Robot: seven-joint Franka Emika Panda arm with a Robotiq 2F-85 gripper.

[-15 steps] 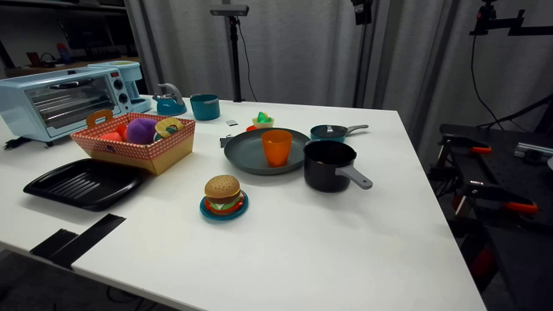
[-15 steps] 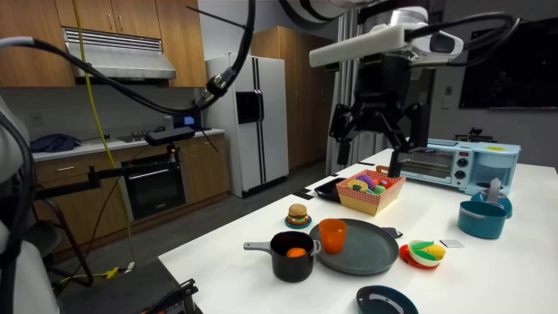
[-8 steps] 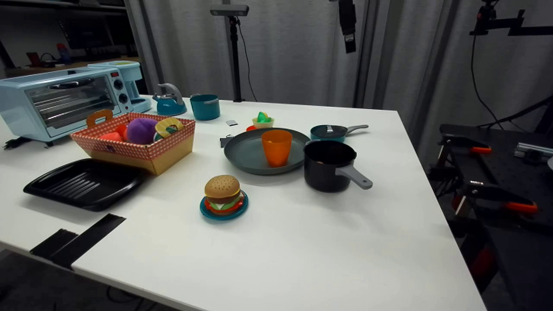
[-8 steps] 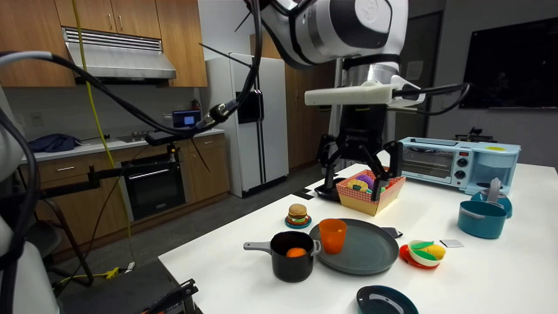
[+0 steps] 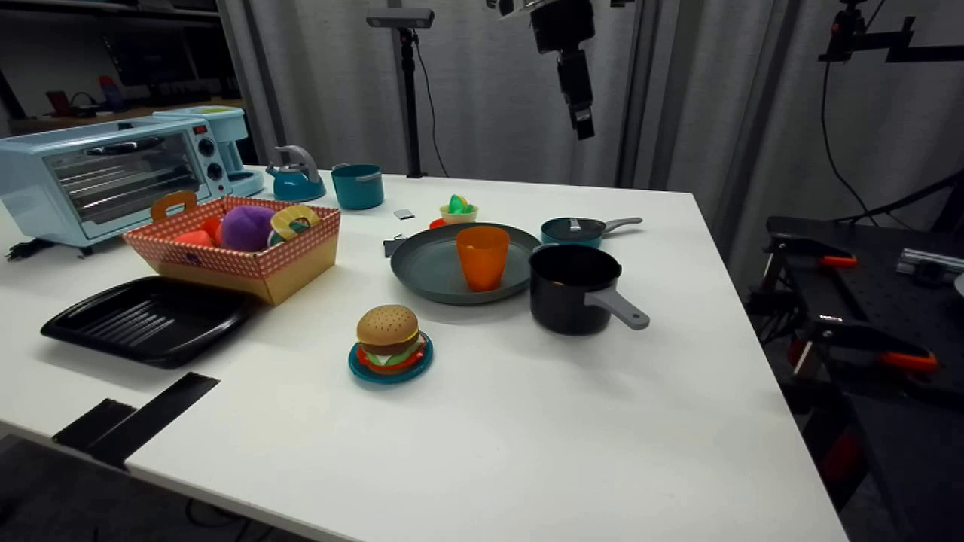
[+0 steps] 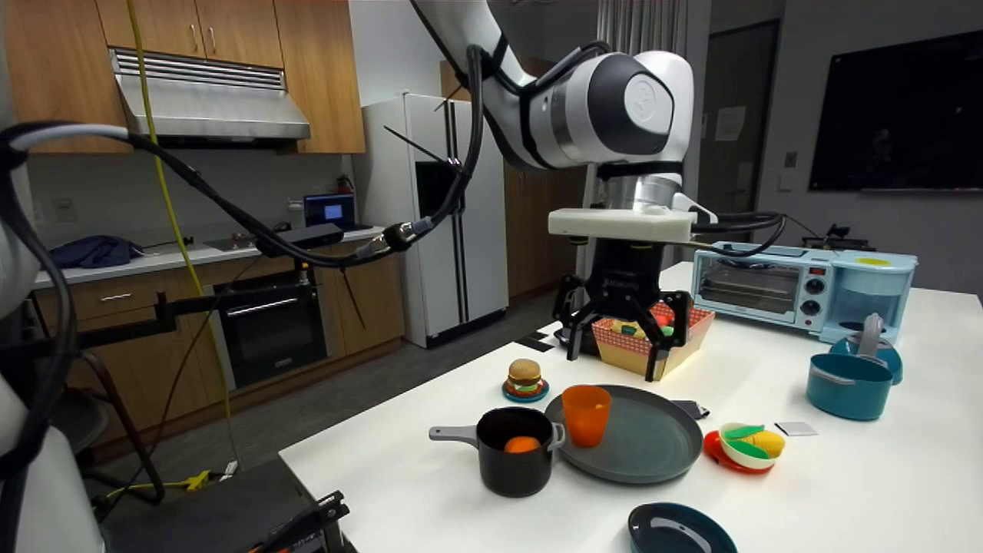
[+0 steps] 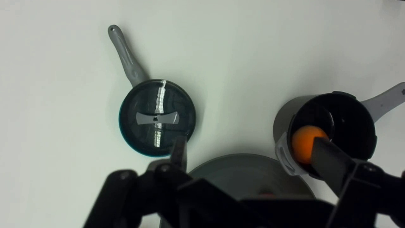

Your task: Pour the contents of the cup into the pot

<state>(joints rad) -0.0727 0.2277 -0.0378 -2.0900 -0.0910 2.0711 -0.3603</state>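
The gripper [image 6: 613,364] hangs pointing down above the white table [image 5: 527,459], its jaws spread wide. The orange cup [image 6: 587,417] stands lower, well apart from the jaws — upright on the wide grey-green pan [image 6: 653,449], near the rim and just beside the black pot [image 6: 513,470]. In the wrist view the cup cannot be made out with certainty; there one jaw crosses the mouth of the pot and partly covers an orange ball [image 7: 303,142] lying inside, while the other overlaps the edge of a small lidded pan [image 7: 157,133]. Whether the black pot touches the grey-green pan, I cannot tell from where I stand. Table surface: black tape strips [image 5: 173,403] at one edge, a toy burger [image 5: 388,331] on a teal saucer [image 5: 423,363], a black ribbed tray [image 5: 143,324] just beside a red-checked basket [image 5: 301,267] of toy food [image 5: 248,228], a pale blue toaster oven [image 6: 752,288], a teal kettle [image 6: 883,357], a teal stockpot [image 6: 848,395] and a cream bowl [image 6: 752,464] holding a corn cob [image 6: 770,442] above a red dish [image 6: 714,449]. Room: grey curtains [image 5: 512,90] and, along the kitchen side, wooden cabinets [image 6: 319,69], a steel range hood [image 6: 223,96], a built-in oven [image 6: 273,346] and a white refrigerator [image 6: 480,215]; a dark screen [image 6: 898,115] hangs on the wall. Markings: the gripper's black body carries lettering too small to read, the white arm [image 6: 676,81] bears a round emblem [image 6: 647,102] I cannot make out, and the red mark [image 6: 817,271] on the toaster oven is illegible — as is the sheet of paper [image 6: 729,124] by the door.
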